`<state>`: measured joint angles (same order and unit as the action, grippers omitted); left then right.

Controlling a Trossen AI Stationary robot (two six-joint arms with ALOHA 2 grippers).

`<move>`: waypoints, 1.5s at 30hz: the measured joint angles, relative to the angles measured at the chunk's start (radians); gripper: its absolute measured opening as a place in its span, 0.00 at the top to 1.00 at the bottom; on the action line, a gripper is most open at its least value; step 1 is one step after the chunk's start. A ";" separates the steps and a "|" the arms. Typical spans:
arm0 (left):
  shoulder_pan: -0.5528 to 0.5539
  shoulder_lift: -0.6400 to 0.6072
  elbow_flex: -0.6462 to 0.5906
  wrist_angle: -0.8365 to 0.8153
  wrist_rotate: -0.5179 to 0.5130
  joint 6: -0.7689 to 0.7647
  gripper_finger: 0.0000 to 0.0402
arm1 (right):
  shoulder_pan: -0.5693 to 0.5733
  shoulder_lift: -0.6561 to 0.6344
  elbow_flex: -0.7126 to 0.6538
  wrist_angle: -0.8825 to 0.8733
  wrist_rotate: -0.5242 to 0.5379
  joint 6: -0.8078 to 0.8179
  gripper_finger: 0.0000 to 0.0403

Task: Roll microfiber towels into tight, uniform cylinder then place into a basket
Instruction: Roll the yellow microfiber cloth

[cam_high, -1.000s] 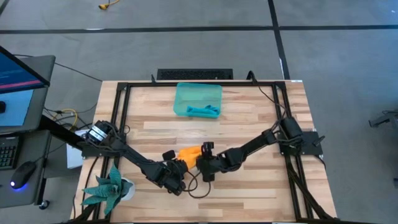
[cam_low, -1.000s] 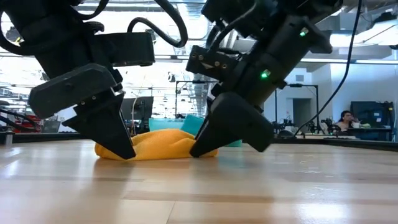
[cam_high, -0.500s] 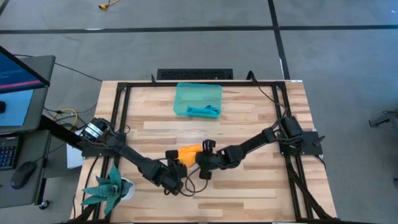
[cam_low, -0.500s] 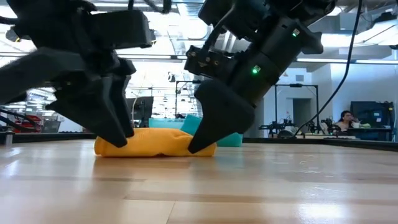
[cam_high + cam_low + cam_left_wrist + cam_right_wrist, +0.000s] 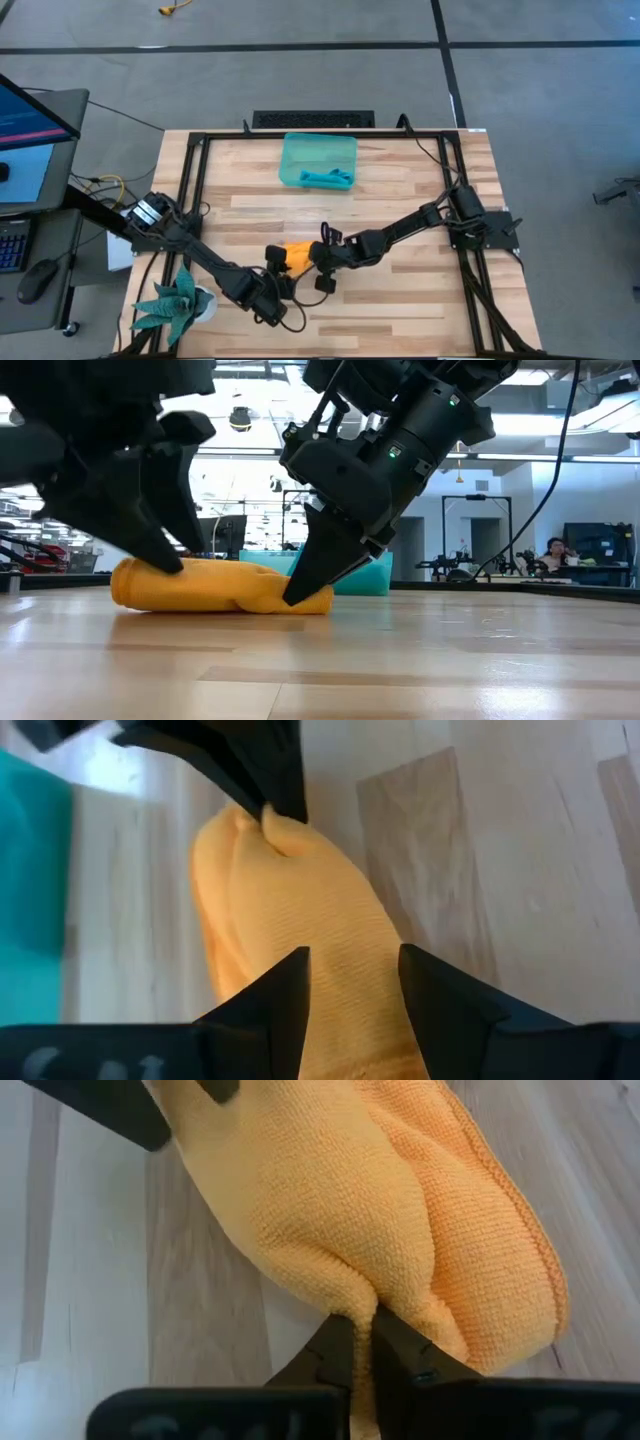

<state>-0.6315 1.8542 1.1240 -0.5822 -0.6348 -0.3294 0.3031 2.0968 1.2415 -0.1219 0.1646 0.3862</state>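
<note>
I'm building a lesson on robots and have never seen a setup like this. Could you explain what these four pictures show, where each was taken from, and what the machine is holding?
This is a robot with two dark arms at a wooden table. One picture looks straight down, one looks level across the tabletop, and two come from cameras on the arms' wrists. Near the front lies a rolled orange towel. The right gripper is shut, pinching a fold at one end. The left gripper is at the other end, its fingers spread over the cloth rather than clamped. Farther back a teal basket holds a blue towel. A potted plant stands at the table's front left corner.
</note>
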 joint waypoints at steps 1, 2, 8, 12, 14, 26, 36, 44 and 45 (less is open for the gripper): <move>-0.004 -0.001 0.013 -0.020 -0.004 -0.012 0.63 | 0.000 0.000 0.000 0.000 -0.002 0.000 0.91; -0.007 -0.001 0.025 -0.038 -0.006 -0.022 0.63 | 0.000 0.000 0.000 -0.001 -0.002 0.000 0.91; -0.027 -0.002 0.075 -0.055 0.029 -0.038 0.63 | 0.000 0.000 0.001 -0.004 0.002 0.000 0.92; -0.036 -0.001 0.079 -0.062 0.053 -0.097 0.63 | 0.000 0.000 0.001 -0.003 0.005 0.000 0.91; -0.037 0.014 0.079 -0.071 0.053 -0.120 0.63 | -0.004 0.000 0.001 -0.003 0.004 0.000 0.91; -0.023 0.107 0.079 -0.194 -0.006 -0.270 0.63 | -0.022 -0.002 0.001 -0.005 -0.060 0.000 0.91; -0.042 0.107 0.079 -0.248 -0.070 -0.262 0.63 | -0.019 -0.002 0.001 -0.005 -0.066 0.007 0.92; -0.028 0.108 0.079 -0.247 -0.124 -0.172 0.63 | -0.017 -0.002 0.002 -0.002 -0.086 0.032 0.91; -0.022 0.109 0.079 -0.246 -0.109 -0.170 0.63 | -0.016 -0.002 0.002 -0.002 -0.086 0.032 0.92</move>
<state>-0.6532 1.9633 1.2026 -0.8279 -0.7436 -0.4999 0.2867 2.0953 1.2430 -0.1234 0.0784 0.4187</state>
